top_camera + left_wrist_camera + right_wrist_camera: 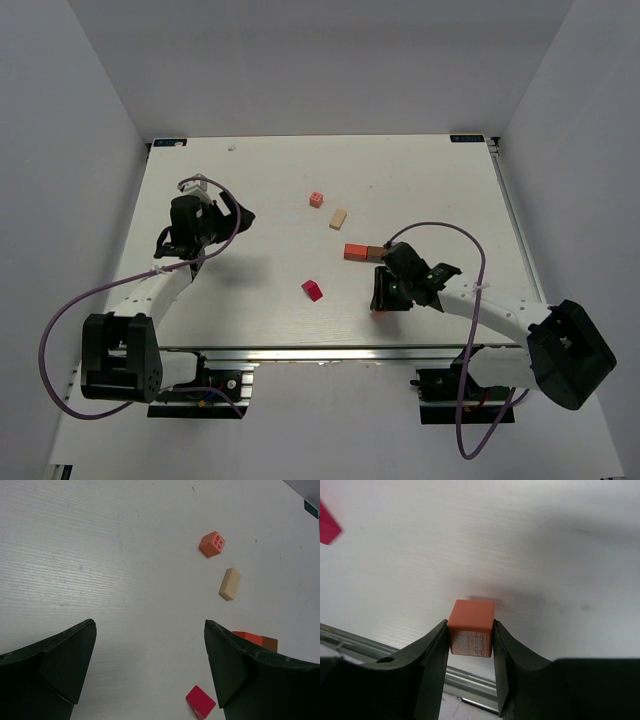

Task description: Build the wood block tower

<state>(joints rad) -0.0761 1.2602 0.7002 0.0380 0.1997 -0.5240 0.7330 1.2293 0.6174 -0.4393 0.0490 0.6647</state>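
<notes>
My right gripper (pixel 381 306) is shut on a salmon cube (pixel 472 626), held close over the table near the front edge; the cube barely shows in the top view (pixel 379 312). My left gripper (pixel 243 214) is open and empty at the left. An orange-red bar (pixel 355 251) lies end to end with a brown block (pixel 375 253) at mid-table. A tan bar (pixel 338 218) and a pink-orange cube (pixel 316 199) lie behind them. A magenta-red block (pixel 312 290) lies in front. The left wrist view shows the cube (pixel 212 543), tan bar (pixel 230 583) and magenta-red block (pixel 201 701). No blue block is in view.
The table's front edge with its metal rail (pixel 465 680) runs just under the held cube. Purple cables (pixel 470 250) loop off both arms. White walls enclose the table on three sides.
</notes>
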